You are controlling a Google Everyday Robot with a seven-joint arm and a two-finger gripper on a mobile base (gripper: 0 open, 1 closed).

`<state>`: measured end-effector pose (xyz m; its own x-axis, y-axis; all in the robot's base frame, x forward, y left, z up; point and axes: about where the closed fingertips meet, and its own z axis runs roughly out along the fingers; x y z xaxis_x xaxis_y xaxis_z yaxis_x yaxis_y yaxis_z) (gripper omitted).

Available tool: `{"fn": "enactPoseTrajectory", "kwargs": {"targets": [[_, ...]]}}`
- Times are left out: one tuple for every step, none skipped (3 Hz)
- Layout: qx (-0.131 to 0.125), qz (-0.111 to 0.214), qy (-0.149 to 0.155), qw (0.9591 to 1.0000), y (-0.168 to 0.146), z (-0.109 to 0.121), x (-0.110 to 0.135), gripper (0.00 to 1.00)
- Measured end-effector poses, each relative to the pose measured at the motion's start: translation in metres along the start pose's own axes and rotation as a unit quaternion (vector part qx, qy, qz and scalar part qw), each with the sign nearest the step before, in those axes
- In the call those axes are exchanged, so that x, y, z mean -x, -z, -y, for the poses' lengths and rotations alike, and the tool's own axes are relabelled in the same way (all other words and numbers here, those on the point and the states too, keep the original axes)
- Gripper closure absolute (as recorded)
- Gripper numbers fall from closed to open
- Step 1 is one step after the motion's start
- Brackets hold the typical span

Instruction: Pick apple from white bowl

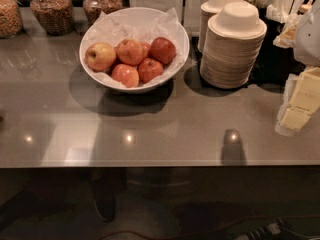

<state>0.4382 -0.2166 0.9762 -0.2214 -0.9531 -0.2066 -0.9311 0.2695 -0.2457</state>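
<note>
The white bowl (172, 59), wide and lined with crinkled white paper, stands at the back centre of the grey counter. It holds several apples. A red-orange apple (130, 51) with paler patches sits in the middle on top. A yellow-green apple (100, 56) lies at its left and a darker red apple (162, 50) at its right. Two more reddish apples (125, 75) lie in front. My gripper (300, 101), cream-coloured, is at the right edge of the view, over the counter and well to the right of the bowl. It holds nothing that I can see.
Two stacks of small off-white disposable bowls (232, 46) stand right of the white bowl. Glass jars (51, 11) of dry food line the back left. A dark holder with cutlery (280, 4) is at the back right. The counter's front edge (150, 163) runs across below.
</note>
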Motion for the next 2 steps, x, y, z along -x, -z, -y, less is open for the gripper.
{"fn": "enactPoseTrajectory", "kwargs": {"targets": [[-0.008, 0.0, 0.003, 1.0, 0.003, 0.003, 0.003, 0.0], [-0.039, 0.027, 0.029, 0.9985, 0.008, 0.022, 0.03, 0.0]]}}
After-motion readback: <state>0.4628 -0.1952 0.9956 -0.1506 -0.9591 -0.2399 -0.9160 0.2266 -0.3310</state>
